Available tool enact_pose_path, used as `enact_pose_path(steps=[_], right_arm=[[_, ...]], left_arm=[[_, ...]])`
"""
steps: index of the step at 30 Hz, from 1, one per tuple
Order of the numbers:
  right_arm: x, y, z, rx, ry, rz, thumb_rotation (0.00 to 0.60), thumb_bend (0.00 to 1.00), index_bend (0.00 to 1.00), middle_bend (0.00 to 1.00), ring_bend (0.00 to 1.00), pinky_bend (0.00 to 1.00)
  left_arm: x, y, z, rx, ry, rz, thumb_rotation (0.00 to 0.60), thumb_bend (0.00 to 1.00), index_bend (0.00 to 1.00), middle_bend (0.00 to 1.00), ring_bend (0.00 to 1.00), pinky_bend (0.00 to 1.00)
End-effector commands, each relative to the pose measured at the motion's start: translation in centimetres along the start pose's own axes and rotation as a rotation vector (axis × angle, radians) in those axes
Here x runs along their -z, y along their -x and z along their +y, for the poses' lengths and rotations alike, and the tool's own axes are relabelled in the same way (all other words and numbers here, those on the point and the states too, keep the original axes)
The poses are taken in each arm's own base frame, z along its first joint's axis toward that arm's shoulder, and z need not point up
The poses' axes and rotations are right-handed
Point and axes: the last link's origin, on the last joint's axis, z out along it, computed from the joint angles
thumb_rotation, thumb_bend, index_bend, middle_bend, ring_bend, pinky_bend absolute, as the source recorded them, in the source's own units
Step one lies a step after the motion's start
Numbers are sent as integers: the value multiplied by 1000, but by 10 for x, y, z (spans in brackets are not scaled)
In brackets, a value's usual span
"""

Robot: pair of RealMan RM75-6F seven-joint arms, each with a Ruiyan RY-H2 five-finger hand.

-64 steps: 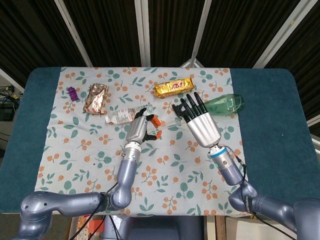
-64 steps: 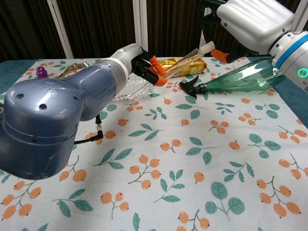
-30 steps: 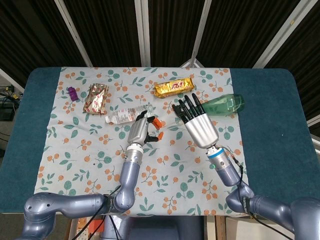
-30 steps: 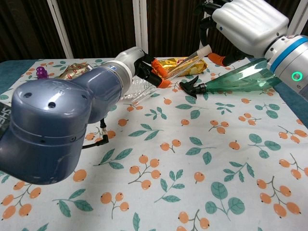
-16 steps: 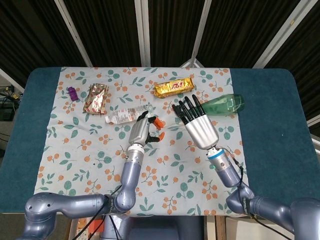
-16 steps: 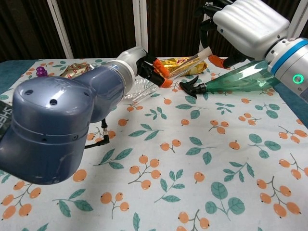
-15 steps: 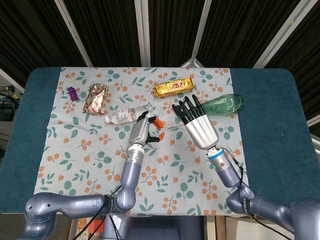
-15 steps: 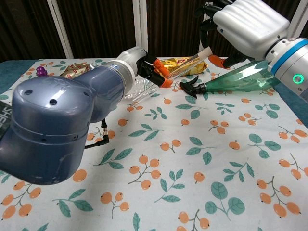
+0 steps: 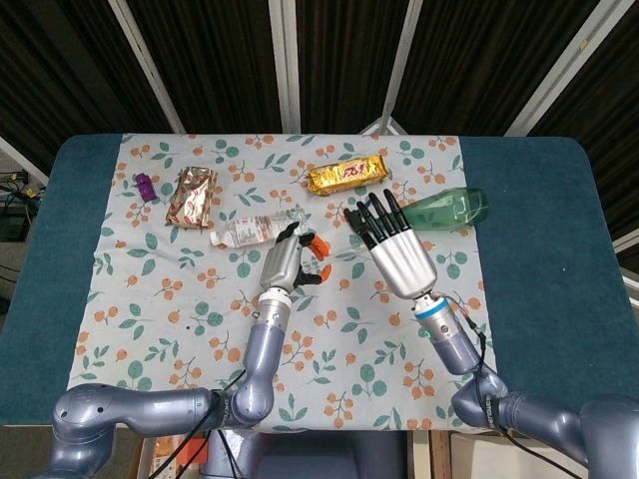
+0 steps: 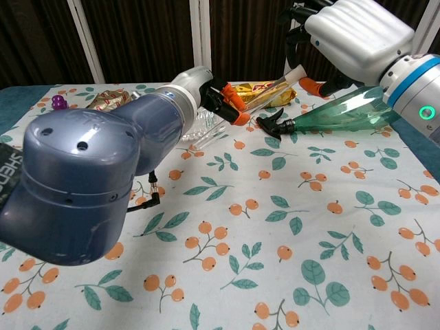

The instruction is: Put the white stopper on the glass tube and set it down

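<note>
The glass tube (image 10: pixel 269 89) hangs slanted above the floral cloth, between my two hands. Its middle is pinched in the orange-tipped fingers of my left hand (image 10: pixel 210 96), which sits mid-table in the head view (image 9: pixel 284 261). The white stopper (image 10: pixel 295 71) sits on the tube's upper end. My right hand (image 10: pixel 354 34) is raised at that end, black fingers above the stopper and thumb just beside it. Whether they grip the stopper is hidden. In the head view my right hand (image 9: pixel 395 249) shows its fingers spread.
A green spray bottle (image 10: pixel 344 108) lies on its side under my right hand. A gold snack bar (image 9: pixel 345 175) lies behind the tube, a clear water bottle (image 9: pixel 250 230) behind my left hand. A crinkled wrapper (image 9: pixel 190 195) and a small purple item (image 9: pixel 144 184) lie far left.
My left hand has crept slightly right toward my right hand, still holding the tube. The right hand dipped a little and stays at the stopper end.
</note>
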Motion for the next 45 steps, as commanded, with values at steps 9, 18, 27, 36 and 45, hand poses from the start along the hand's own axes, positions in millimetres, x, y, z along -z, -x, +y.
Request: enact_pose_path(steps=[9,18,27,36,45], right_arm=[[6,4,11,9,32,-50,600,409,0,0,0,0],[18,6,22,17,64,-82,600,409,0,0,0,0],[31,8,49,33,143,-108,600,409,0,0,0,0],[33,3,62,14,195,-104,600,409,0,0,0,0],[35,-3,63,0,214,-101,600,409,0,0,0,0]], left_arm=[[0,-1,-4,-9,17,18,600,608,606,504,47,0],[4,-2,-13,-44,32,13,600,608,606,504,47,0],[18,-6,-42,-144,48,-22,600,608,606,504,47,0],[34,-5,-81,-268,35,-86,600,608,606,503,53,0],[37,-6,-104,-387,13,-124,600,540,543,425,63,0]])
